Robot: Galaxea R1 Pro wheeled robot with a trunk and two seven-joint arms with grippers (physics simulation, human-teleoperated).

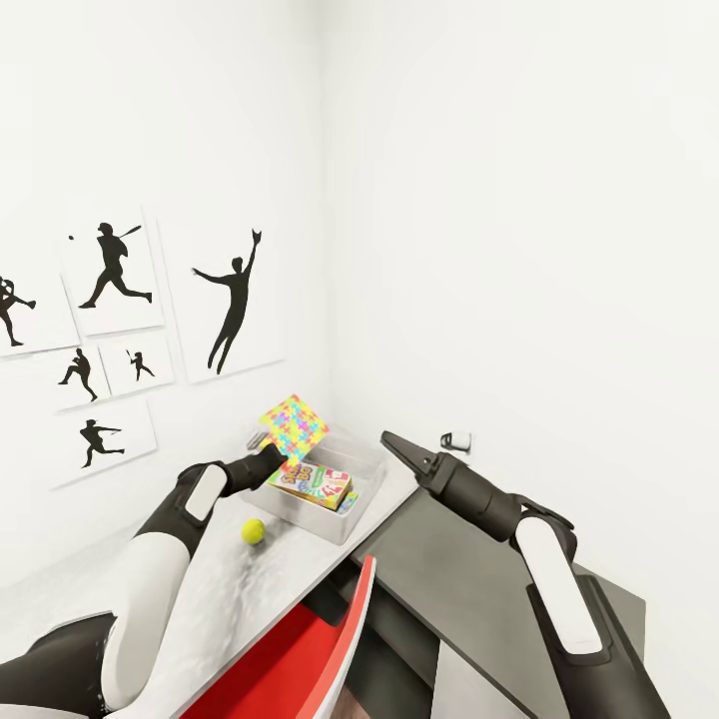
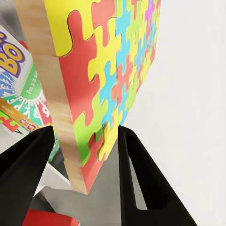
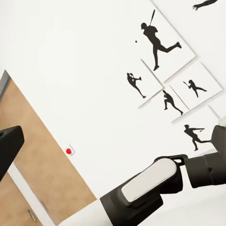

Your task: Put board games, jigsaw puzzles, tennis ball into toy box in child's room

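Table (image 1: 225,589): pale desk top in the room corner, under the silhouette wall pictures (image 1: 232,300).
Toy box (image 1: 340,521): on the table's far end; Skip-Bo box (image 1: 312,484) lies inside.
Jigsaw puzzle (image 1: 295,429): tilted above the box, clamped in the left gripper (image 2: 87,141).
Right gripper (image 1: 397,445): raised beside the box; jaw gap unclear.
Tennis ball (image 1: 254,530): on the table, just beside the box.

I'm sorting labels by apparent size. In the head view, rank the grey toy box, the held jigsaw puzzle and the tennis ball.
1. Shallow light grey toy box
2. Multicolour mosaic jigsaw puzzle square, held in the left pincer, nearly as broad
3. Small yellow-green tennis ball, clearly smallest
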